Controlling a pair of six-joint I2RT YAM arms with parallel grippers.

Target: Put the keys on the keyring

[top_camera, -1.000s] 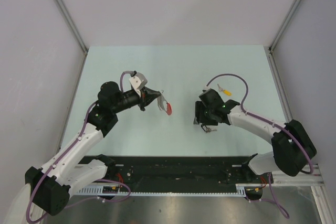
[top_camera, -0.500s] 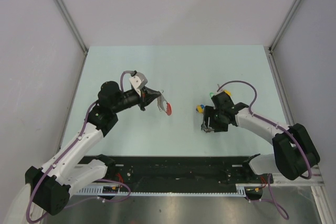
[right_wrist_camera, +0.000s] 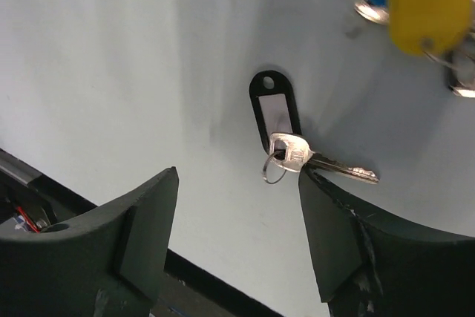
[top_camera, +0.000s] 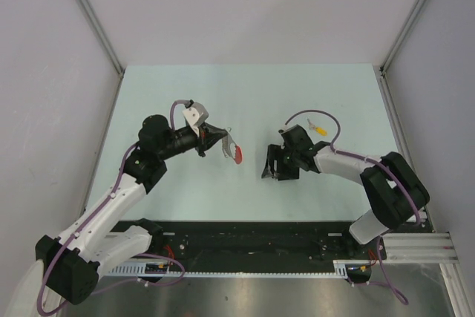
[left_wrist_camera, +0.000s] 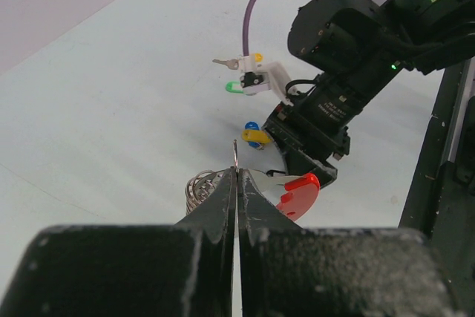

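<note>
My left gripper (top_camera: 225,141) is held above the table, shut on the keyring (left_wrist_camera: 236,159). Its coiled grey chain (left_wrist_camera: 199,187) hangs left of the jaws and its red tag (top_camera: 237,155) right of them. My right gripper (top_camera: 269,167) is low over the table with its jaws open. In the right wrist view the black-tagged key (right_wrist_camera: 273,113) lies flat on the table just beyond the open jaws (right_wrist_camera: 239,183). Its metal blade (right_wrist_camera: 338,167) touches the tip of the right-hand finger (right_wrist_camera: 334,220). The blue-and-yellow key (left_wrist_camera: 254,134) lies beside the right gripper.
A green key (left_wrist_camera: 234,87) and a yellow key (top_camera: 319,130) lie behind the right wrist, whose purple cable (top_camera: 308,115) arcs over them. The black rail (top_camera: 245,239) runs along the table's near edge. Grey walls enclose the pale table (top_camera: 185,94).
My right gripper swung back left and lowered over the black-tagged key, and its arm now covers the blue-and-yellow and green keys in the top view. The left arm and keyring have not moved.
</note>
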